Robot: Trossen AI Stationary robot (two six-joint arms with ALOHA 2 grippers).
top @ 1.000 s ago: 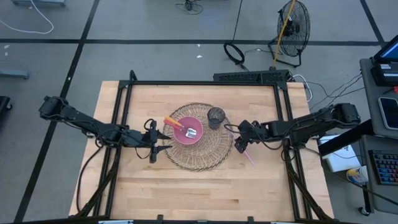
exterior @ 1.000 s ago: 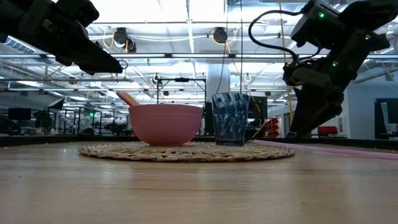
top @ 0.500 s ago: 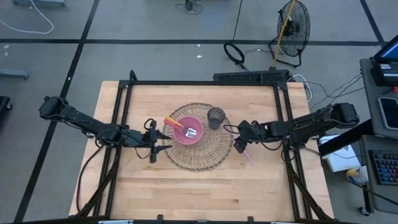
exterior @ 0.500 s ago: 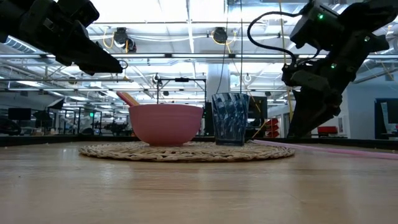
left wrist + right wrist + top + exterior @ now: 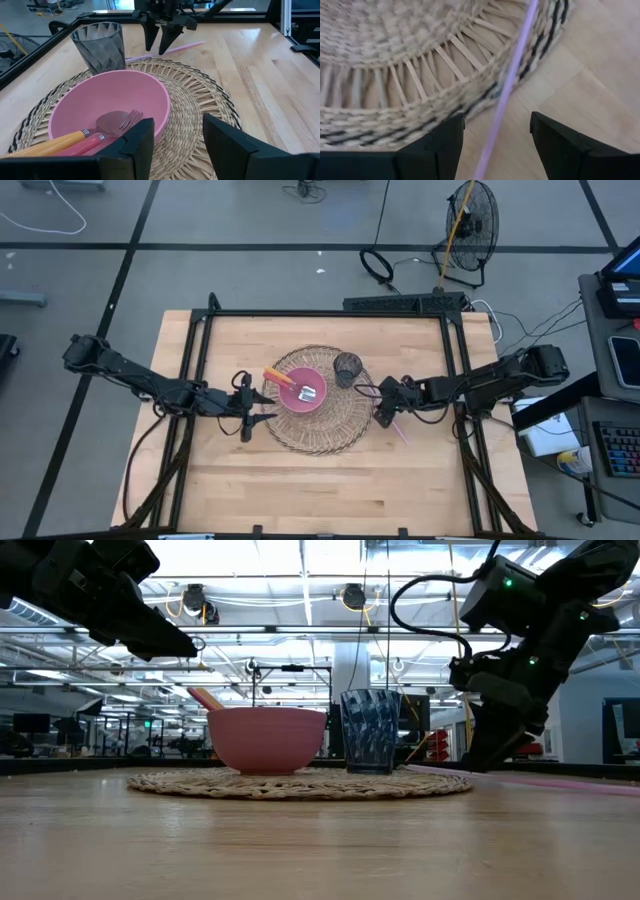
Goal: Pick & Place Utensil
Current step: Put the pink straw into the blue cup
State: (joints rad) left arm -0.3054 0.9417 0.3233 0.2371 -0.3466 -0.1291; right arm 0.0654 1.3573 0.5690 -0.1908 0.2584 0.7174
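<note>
A long lilac utensil (image 5: 507, 85) lies on the table with one end resting on the woven mat's (image 5: 320, 435) right rim; it also shows in the high view (image 5: 399, 429) and the left wrist view (image 5: 175, 49). My right gripper (image 5: 497, 120) (image 5: 381, 416) points down over it, open, one finger on either side of the stick. A pink bowl (image 5: 303, 392) on the mat holds a fork and a spoon. My left gripper (image 5: 267, 407) (image 5: 177, 127) hovers open at the mat's left edge, above table height.
A dark ribbed cup (image 5: 347, 367) (image 5: 98, 47) stands on the mat, just beyond the bowl and close to my right gripper. A black frame (image 5: 330, 314) runs round the table. Bare wood lies along the near side (image 5: 320, 490).
My right gripper has shifted slightly toward the mat and come lower over the lilac utensil, its wrist tipping a little. The utensil, bowl and cup lie as before.
</note>
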